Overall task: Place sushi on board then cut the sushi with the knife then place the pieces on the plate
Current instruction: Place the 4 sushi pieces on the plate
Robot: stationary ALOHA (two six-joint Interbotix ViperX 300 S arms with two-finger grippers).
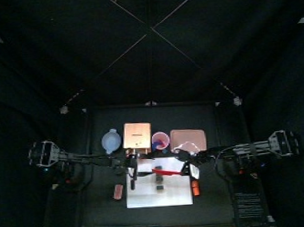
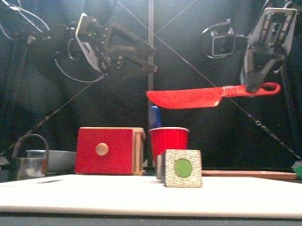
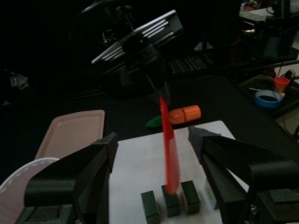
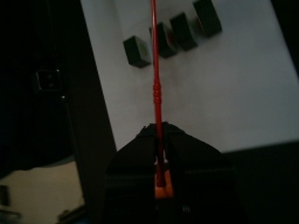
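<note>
White cutting board lies nearest the table's front, and the sushi roll stands on it as a row of four dark green blocks. Above the roll hangs the red knife, blade level, its handle clamped in the right gripper. The left gripper hovers with jaws spread wide, holding nothing. Behind the board stand the wooden box and the red cup holding the blue knife, with the pink tray to their right.

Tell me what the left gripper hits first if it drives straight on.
Probably the right gripper, as the knife's blade seems to lie below the left gripper's open fingers. Depth is unclear: it might pass over the blade, well above the sushi on the board.
</note>
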